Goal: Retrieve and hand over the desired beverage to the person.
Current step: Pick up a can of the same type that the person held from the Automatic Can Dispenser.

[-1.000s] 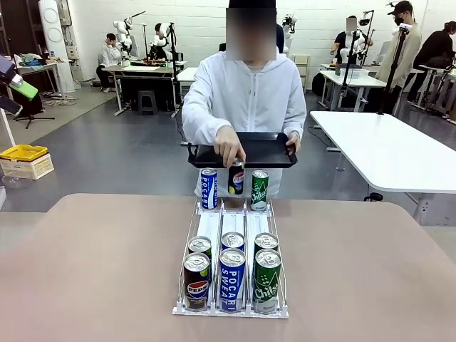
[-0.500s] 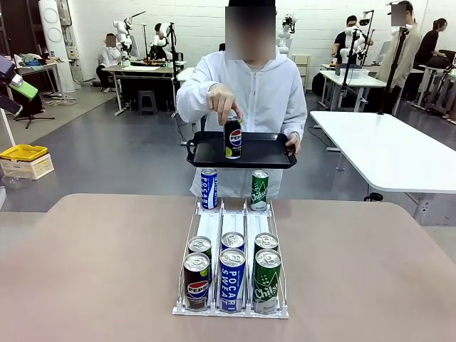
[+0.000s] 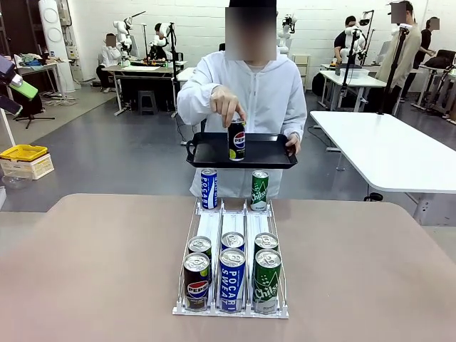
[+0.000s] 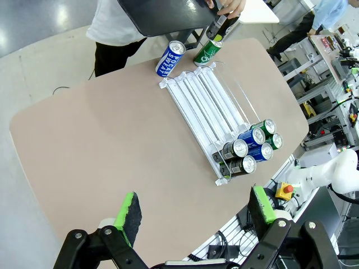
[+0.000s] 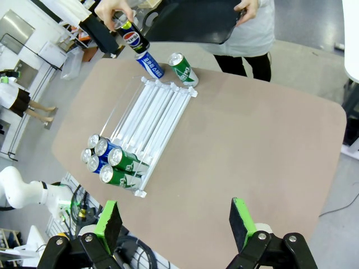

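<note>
The person (image 3: 246,92) stands at the far side of the table (image 3: 92,271), gripping a Pepsi can (image 3: 236,140) by its top with one hand (image 3: 226,105) and holding a black tray (image 3: 271,153) level in front of the body with the other hand (image 3: 293,144). The can is upright over the tray's middle; from the front it seems to sit at the tray's surface, though whether its base touches cannot be told. A clear three-lane rack (image 3: 231,221) lies on the table, running from the far edge toward the robot. At its far end a Pocari can (image 3: 209,188) stands in the left lane and a green can (image 3: 259,189) in the right lane, both just below the tray in the front view. At the near end six cans sit in two rows: the front row (image 3: 231,279) reads Pepsi, Pocari Sweat and a green one from left to right, and the second row (image 3: 233,241) stands close behind it. The left gripper (image 4: 194,210) hangs high above the table, its green pads (image 4: 128,216) spread wide with nothing between them, well apart from the rack. The right gripper (image 5: 175,222) hangs high on the other side, fingers equally far apart and empty, also well clear of the cans
</note>
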### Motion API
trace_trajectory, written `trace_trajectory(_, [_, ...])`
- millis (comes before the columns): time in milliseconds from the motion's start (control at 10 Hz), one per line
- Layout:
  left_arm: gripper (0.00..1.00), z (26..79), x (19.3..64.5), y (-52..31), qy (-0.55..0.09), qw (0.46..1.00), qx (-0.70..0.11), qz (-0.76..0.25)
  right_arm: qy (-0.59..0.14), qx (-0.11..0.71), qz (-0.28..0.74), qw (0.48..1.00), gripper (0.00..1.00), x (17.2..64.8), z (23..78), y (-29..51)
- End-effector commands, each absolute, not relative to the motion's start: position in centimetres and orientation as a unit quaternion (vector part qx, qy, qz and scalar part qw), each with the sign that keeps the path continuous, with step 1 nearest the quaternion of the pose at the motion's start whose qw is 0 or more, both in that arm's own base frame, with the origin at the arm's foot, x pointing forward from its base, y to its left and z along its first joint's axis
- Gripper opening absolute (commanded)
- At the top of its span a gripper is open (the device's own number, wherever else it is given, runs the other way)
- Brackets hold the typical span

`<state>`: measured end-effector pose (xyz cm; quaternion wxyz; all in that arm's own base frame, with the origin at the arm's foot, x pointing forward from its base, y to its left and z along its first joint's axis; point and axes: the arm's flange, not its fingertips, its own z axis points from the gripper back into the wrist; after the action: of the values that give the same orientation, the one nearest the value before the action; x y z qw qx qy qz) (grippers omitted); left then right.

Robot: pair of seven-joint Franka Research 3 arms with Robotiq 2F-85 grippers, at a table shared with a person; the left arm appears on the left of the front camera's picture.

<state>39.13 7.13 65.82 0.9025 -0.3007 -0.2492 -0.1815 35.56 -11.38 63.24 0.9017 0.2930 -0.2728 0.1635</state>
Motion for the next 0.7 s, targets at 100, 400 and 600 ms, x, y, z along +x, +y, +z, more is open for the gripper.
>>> trace_trajectory(100, [1.00, 65.96, 39.20, 7.33, -0.253, 0.899, -0.306, -0.188, -0.277, 0.303, 0.172, 0.895, 1.00, 35.91, 63.33, -11.55])
trace_trajectory(400, [1.00, 65.96, 39.20, 7.33, -0.253, 0.899, -0.306, -0.188, -0.277, 0.303, 0.172, 0.895, 1.00, 35.91, 63.33, -11.55])
trace_trajectory(600, [1.00, 65.96, 39.20, 7.33, -0.253, 0.899, -0.306, -0.188, -0.277, 0.303, 0.172, 0.895, 1.00, 35.91, 63.33, -11.55])
